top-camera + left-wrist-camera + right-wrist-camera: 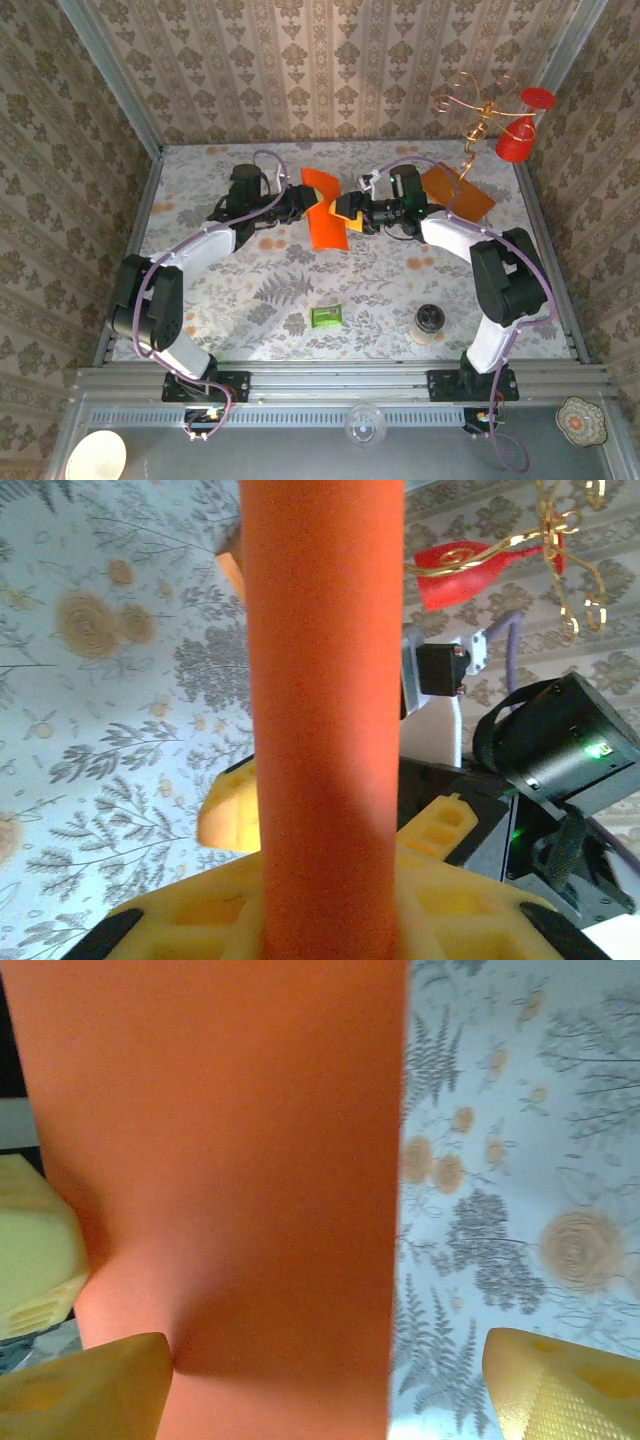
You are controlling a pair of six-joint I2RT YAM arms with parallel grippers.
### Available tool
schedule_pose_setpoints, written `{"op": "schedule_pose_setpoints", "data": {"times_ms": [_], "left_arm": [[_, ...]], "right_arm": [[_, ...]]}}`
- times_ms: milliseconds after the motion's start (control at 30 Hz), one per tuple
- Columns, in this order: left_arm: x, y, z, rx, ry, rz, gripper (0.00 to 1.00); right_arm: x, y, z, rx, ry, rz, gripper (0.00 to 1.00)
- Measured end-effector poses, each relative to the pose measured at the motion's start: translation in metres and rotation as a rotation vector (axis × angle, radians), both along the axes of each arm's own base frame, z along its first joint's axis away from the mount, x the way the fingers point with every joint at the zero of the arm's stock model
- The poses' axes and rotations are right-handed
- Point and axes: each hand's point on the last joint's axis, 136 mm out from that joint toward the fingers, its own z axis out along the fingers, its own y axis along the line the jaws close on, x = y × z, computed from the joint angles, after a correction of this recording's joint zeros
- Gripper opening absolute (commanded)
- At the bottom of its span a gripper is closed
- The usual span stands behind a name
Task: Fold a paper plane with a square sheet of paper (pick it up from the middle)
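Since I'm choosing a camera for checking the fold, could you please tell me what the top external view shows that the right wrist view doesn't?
Top external, not right wrist: green packet, small jar, gold wire stand. Right wrist, not top external: a gap between the edge of the orange paper sheet and one yellow finger. Both: that sheet, floral tablecloth.

Paper (325,222) is plain bright orange. Bench (250,290) is pale grey with ferns and peachy flowers, packet (326,317) green, board (458,195) brownish orange, cone (515,145) red on gold wire (548,522), walls (330,70) beige damask.
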Motion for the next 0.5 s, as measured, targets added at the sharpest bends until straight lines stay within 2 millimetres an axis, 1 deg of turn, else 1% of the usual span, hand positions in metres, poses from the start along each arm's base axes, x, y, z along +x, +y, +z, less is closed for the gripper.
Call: {"op": "schedule_pose_setpoints", "data": {"times_ms": [67, 233, 333, 400, 500], "left_arm": [[-0.001, -0.001, 0.002, -0.007, 0.000, -0.010, 0.27], [0.002, 0.006, -0.004, 0.006, 0.024, 0.005, 0.26], [0.004, 0.011, -0.010, 0.021, 0.038, 0.012, 0.26], [0.004, 0.013, -0.014, 0.031, 0.048, 0.014, 0.26], [0.004, 0.014, -0.019, 0.040, 0.064, 0.015, 0.25]], "right_arm": [[0.000, 0.002, 0.006, 0.022, -0.011, 0.009, 0.79], [0.003, 0.000, 0.013, 0.044, -0.031, 0.009, 0.67], [0.006, -0.005, 0.015, 0.049, -0.025, -0.001, 0.56], [0.006, -0.007, 0.017, 0.052, -0.026, -0.004, 0.47], [0.006, -0.009, 0.020, 0.057, -0.028, -0.003, 0.37]]}}
